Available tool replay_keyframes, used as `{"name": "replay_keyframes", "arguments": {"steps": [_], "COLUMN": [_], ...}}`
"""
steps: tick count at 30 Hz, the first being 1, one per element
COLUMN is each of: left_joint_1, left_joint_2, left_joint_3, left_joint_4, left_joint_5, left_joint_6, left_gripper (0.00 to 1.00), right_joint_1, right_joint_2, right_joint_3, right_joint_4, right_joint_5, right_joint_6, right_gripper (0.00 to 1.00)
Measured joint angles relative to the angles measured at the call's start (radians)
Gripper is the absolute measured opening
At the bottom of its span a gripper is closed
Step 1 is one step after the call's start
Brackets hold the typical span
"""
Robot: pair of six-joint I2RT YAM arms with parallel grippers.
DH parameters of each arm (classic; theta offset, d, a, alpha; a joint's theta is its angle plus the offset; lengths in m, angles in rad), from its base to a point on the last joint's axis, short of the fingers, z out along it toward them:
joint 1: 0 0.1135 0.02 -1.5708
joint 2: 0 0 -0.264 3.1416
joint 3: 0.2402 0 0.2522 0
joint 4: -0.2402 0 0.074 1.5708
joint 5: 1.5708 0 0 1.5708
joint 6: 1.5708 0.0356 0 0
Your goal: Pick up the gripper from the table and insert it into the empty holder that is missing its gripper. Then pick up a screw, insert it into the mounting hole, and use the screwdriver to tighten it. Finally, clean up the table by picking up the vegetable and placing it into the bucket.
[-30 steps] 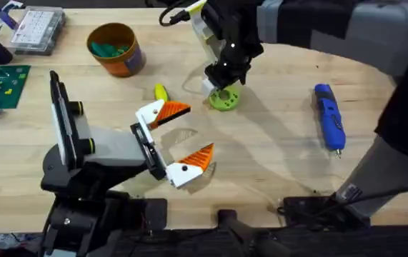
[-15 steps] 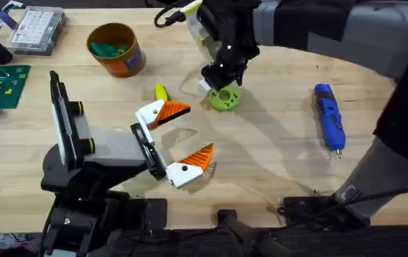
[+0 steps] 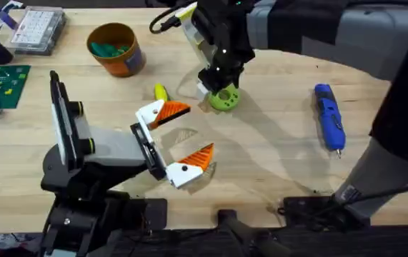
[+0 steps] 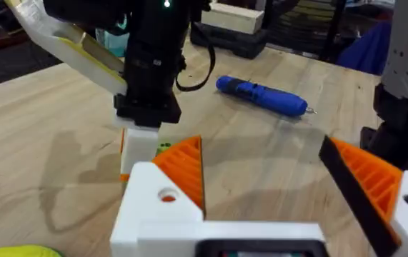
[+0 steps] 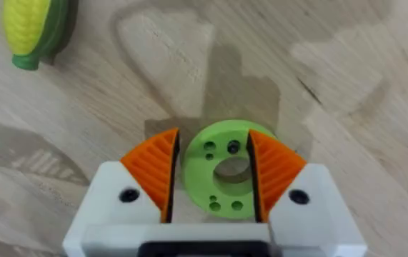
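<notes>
Spreading wide and empty at the table's near edge, the left gripper [image 3: 179, 141] holds nothing. Just beyond it lies the vegetable [image 3: 161, 93], a small yellow ribbed corn with a green end, probably light, stiff plastic, best pinched across its middle. Beside it, the right gripper [image 5: 213, 171] is at a lime-green disc [image 5: 229, 173], one finger over its top. Farther back stands the orange-brown bucket [image 3: 133, 58].
</notes>
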Motion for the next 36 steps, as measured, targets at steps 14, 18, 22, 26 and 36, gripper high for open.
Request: {"name": "replay_keyframes", "arguments": {"steps": [14, 18, 22, 26, 36], "left_joint_1": [0.000, 0.000, 0.000, 0.000, 0.000], "left_joint_2": [0.000, 0.000, 0.000, 0.000, 0.000], "left_joint_3": [0.000, 0.000, 0.000, 0.000, 0.000], "left_joint_4": [0.000, 0.000, 0.000, 0.000, 0.000], "left_joint_5": [0.000, 0.000, 0.000, 0.000, 0.000], "left_joint_6": [0.000, 0.000, 0.000, 0.000, 0.000], "left_gripper": [0.990, 0.990, 0.990, 0.990, 0.990], "right_joint_1": [-0.003, -0.003, -0.003, -0.003, -0.003], "right_joint_2": [0.000, 0.002, 0.002, 0.002, -0.010], "right_joint_3": [0.000, 0.000, 0.000, 0.000, 0.000], "right_joint_4": [-0.002, -0.005, -0.005, -0.006, -0.057], "right_joint_5": [0.018, 0.019, 0.020, 0.021, 0.022], "right_joint_6": [0.001, 0.000, 0.000, 0.000, 0.000], "right_gripper": [0.023, 0.009, 0.007, 0.007, 0.007]}}
